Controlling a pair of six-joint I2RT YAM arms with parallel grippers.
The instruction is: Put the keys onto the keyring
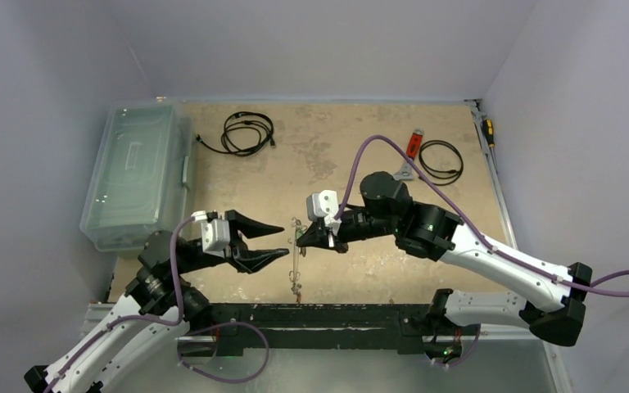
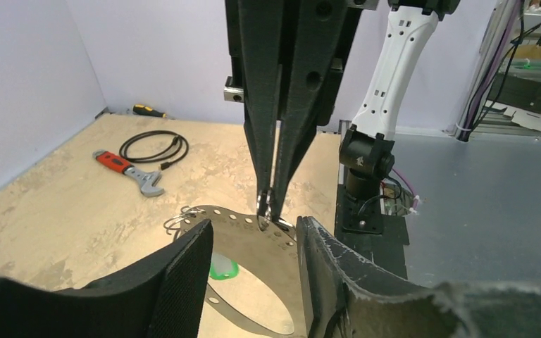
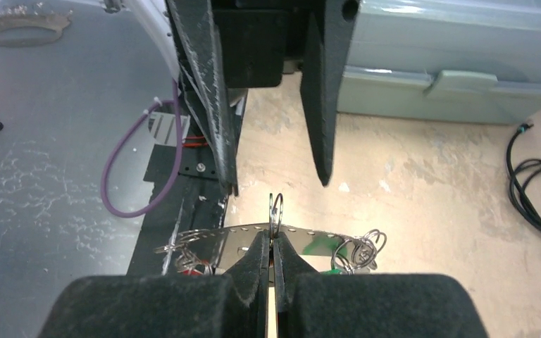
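The right gripper [image 3: 273, 243] is pressing its fingers together at the lower middle of the right wrist view. It is pinching the upper edge of the keyring [image 3: 234, 237], the flat grey perforated band, just where a small wire loop [image 3: 276, 206] is standing up. That hold is looking narrow. The band is thin and hanging edge-on at the centre of the top view, so any sideways push is likely to be swivelling it in the pinch or sliding it out. I cannot tell whether its lower edge is touching the table.

Just beside it, the left gripper [image 1: 285, 241] is holding its fingers spread, one to either side of the pinch point, with nothing showing between them. If they are closing or advancing off line, they risk striking the right fingertips, since the two grippers are sitting very near each other. They may also catch the band rather than the loop and twist it free.

The keys are hanging from the band on either side: a green head [image 3: 317, 245] and a cluster of wire rings [image 3: 363, 250] at lower right, something red [image 3: 191, 262] at lower left. A jolt may set them swinging into the fingers' path or snag them.

Farther out, the wrench [image 2: 130, 172] and the coiled cable [image 2: 155, 146] are lying well apart and are posing no hazard.
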